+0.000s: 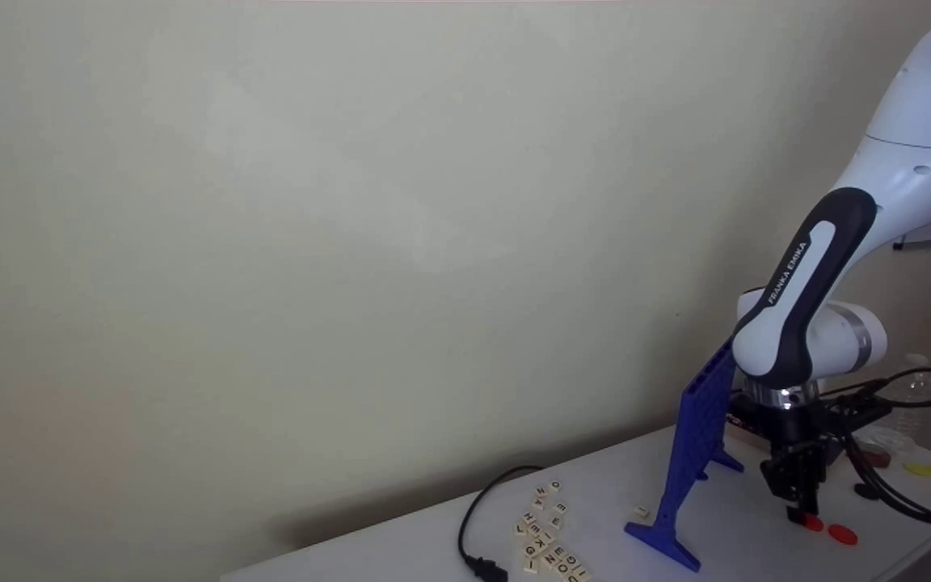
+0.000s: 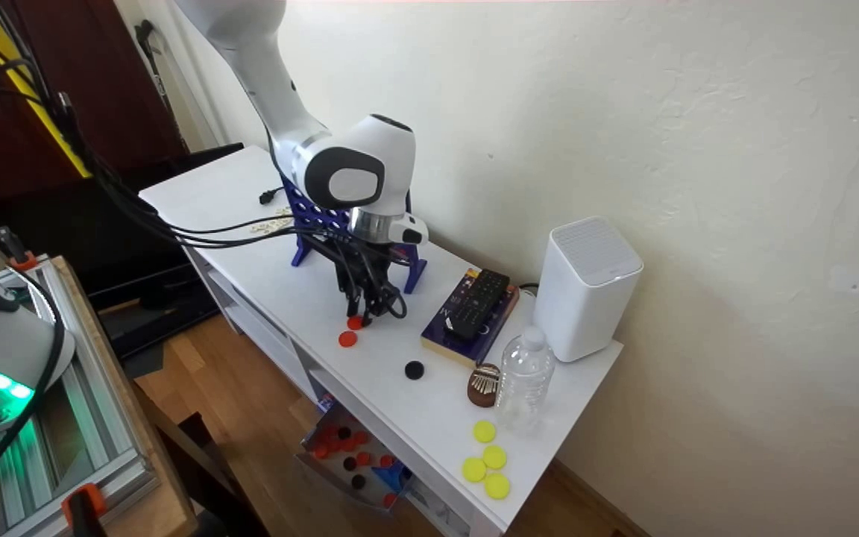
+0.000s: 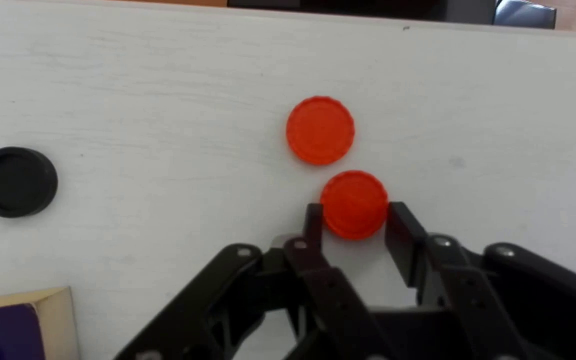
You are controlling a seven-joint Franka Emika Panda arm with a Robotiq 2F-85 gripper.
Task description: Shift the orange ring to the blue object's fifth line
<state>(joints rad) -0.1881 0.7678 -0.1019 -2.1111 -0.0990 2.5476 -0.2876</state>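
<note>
In the wrist view the orange ring (image 3: 354, 202), a red-orange disc with a ridged rim, is gripped at its sides by my gripper (image 3: 354, 212). Both fingertips touch its edge, low at the white table. A similar red-orange disc (image 3: 320, 130) lies just beyond it, apart from the fingers. In an exterior view the ring (image 1: 813, 523) peeks out beside the fingertips. The blue object (image 1: 696, 432) stands upright on its feet behind the arm. Its holed panel (image 2: 309, 212) is partly covered by the arm, so its fifth line cannot be picked out.
A black disc (image 2: 414, 370), a book (image 2: 447, 337) bearing a remote (image 2: 479, 304), a thumb piano (image 2: 483, 385), a bottle (image 2: 525, 380) and a white box (image 2: 586, 291) share the table. Yellow discs (image 2: 495, 456) lie at one end. Letter tiles (image 1: 546, 537) and a cable (image 1: 465, 517) lie past the blue object.
</note>
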